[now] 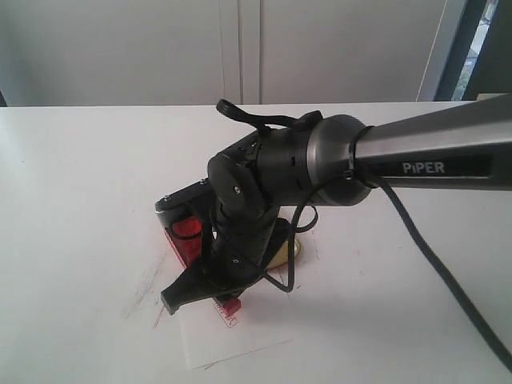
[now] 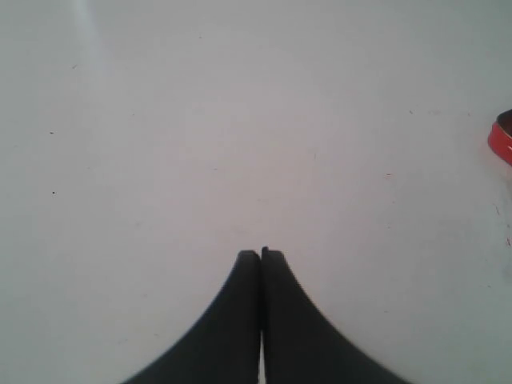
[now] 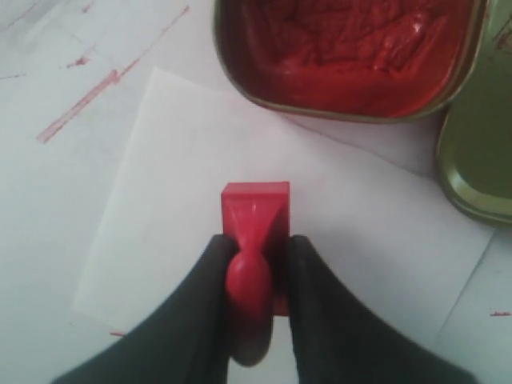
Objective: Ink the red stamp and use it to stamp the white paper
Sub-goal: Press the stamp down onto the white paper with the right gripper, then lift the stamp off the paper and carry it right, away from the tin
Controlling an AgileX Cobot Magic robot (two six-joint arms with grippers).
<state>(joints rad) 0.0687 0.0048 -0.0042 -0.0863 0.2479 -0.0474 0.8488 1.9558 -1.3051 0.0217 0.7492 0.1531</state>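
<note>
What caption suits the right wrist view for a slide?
Right hand holds the red stamp by its handle over the white paper, near the open ink tin.

I see stamp [image 3: 254, 210] just above paper [image 3: 160, 240], pinched between right gripper [image 3: 260, 244] fingers. Tin [image 3: 320, 110] sits at paper's far edge, lid [image 3: 476, 160] just beside it. Exterior view: paper in front, tin behind, lid right of tin. Left gripper [image 2: 261, 254] over table [image 2: 240, 120], apart from tin.
</note>
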